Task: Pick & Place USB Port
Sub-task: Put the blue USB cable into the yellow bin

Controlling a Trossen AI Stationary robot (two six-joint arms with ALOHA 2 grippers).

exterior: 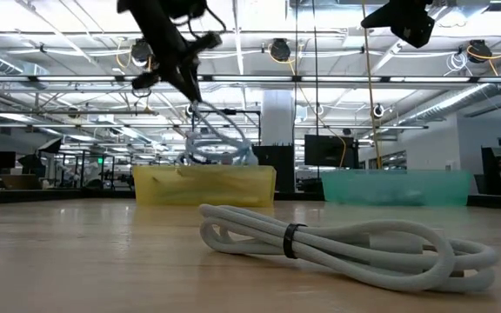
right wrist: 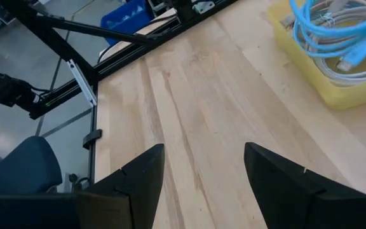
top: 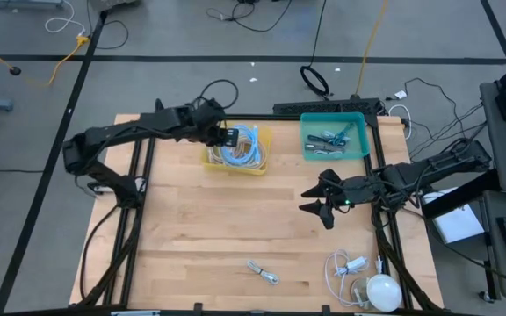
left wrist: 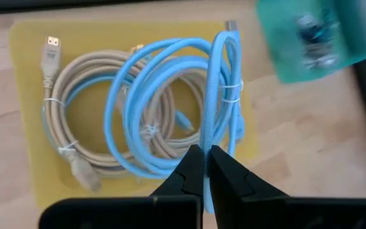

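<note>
A light wooden bench (top: 235, 228) carries a yellow tray (top: 209, 158) at the far middle and a teal tray (top: 308, 151) just right of it. Near the front edge lie a small bundled white cable, a coiled white cable (top: 343, 266) and a white ball (top: 383, 291)

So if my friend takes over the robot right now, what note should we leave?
Left gripper: jaws shut on the blue cable, lifting it above the yellow bin.
Right gripper: jaws open, empty, waiting over bare table near the teal bin.
A beige cable lies in the yellow bin. A white cable and a small bundled one sit at the table's front edge.
Done: blue cable gripped and raised.
Left: lower it into the yellow bin and let it go.
</note>
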